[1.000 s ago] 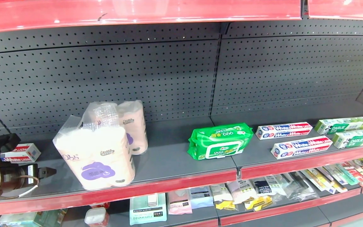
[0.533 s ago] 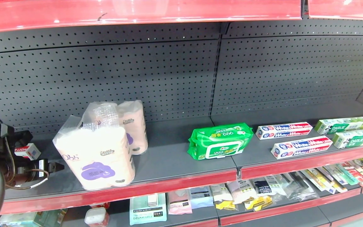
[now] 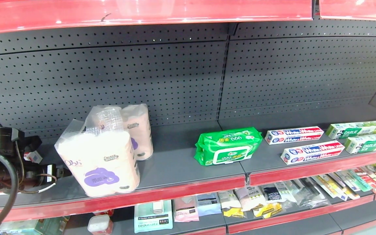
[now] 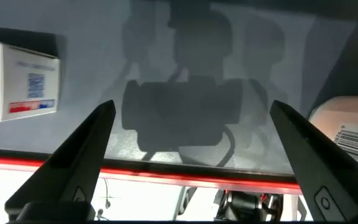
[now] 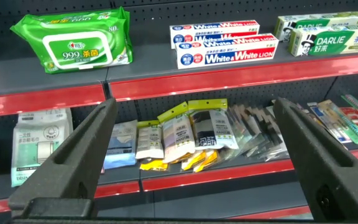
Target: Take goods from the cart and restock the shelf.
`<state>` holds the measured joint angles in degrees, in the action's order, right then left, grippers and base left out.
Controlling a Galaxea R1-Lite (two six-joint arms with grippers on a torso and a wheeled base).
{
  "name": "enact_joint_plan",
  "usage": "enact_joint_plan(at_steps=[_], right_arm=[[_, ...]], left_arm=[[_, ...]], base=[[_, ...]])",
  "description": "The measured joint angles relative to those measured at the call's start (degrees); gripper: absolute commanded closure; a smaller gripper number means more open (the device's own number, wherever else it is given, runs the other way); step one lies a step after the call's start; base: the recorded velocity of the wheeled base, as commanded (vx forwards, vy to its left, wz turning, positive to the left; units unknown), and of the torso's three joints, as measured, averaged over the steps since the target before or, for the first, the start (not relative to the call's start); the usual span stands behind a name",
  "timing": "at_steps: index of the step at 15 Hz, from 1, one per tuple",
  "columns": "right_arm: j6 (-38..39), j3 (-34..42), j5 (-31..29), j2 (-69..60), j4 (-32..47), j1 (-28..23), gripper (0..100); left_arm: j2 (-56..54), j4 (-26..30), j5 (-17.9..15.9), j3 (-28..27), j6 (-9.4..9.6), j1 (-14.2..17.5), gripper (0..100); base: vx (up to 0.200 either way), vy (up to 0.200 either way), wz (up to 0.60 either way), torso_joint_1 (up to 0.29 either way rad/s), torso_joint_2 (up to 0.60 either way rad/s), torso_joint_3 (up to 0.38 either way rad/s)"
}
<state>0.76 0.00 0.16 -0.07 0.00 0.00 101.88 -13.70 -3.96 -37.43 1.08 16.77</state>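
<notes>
Head view first. The left arm (image 3: 2,160) crowds the left edge, all dark housing and looped cable. It covers most of the small white-and-red toothpaste box (image 3: 33,156) lying on the shelf (image 3: 175,169), so just one end with a barcode pokes out. Can't really make out the finger ends from here.

Right beside that is the toilet roll pack (image 3: 103,160), crinkly clear plastic over pale pink rolls, with more rolls half hidden behind it. Further right there's a puffy green wipes pack (image 3: 228,145) with a white flap lid. Past it are flat cardboard boxes (image 3: 312,151), and the far green ones get cut off by the frame. The shelf is matte grey metal with a perforated back panel and a glossy red front lip.

Left wrist view: the left gripper (image 4: 191,109) is spread wide with nothing between its black wedge-shaped fingers (image 4: 73,168). The toothpaste box lies flat on the shelf, outside one finger and apart from it, and is sliced off by the frame edge. By the other finger there's only a soft corner of the toilet roll pack.

Right wrist view: the right gripper (image 5: 194,102) is also wide open and empty, out in front of the shelf and well apart from the goods. Below the red lip, glossy sachets (image 5: 185,134) overlap each other, and the ones at the back are mostly covered.
</notes>
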Motion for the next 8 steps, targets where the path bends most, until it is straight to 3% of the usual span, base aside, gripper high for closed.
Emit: enact_joint_plan(at_steps=[8], right_arm=[[0.0,0.0,0.0,0.0,0.0,0.0,0]], left_arm=[[2.1,-0.3,0.1,-2.0,-0.02,-3.1,0]], base=[[0.000,0.000,0.00,0.000,0.00,0.000]])
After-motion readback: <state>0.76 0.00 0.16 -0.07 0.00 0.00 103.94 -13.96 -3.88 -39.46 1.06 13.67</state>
